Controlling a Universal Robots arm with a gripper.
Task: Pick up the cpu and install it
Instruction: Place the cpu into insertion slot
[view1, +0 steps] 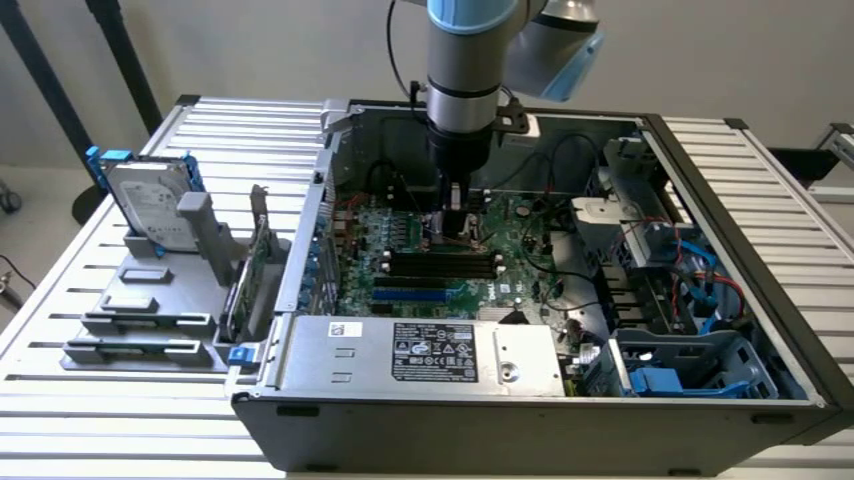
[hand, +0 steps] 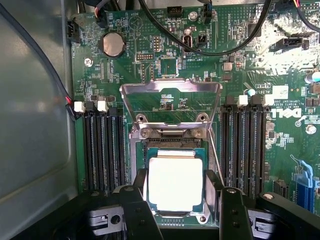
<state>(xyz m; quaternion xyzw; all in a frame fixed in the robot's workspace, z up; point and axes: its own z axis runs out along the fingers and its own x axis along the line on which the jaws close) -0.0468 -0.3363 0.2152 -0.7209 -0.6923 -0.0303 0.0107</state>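
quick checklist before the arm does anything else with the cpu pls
1. Load plate swung up, off the socket: ok.
2. cpu lined up square over the socket: ok.
3. cpu fully seated in the socket: cannot tell.
4. Hold of the gripper on the cpu: looks ok.
5. Black cables away from the socket: ok.

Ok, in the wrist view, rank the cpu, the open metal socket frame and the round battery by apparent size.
1. open metal socket frame: largest.
2. cpu: next.
3. round battery: clearly smallest.
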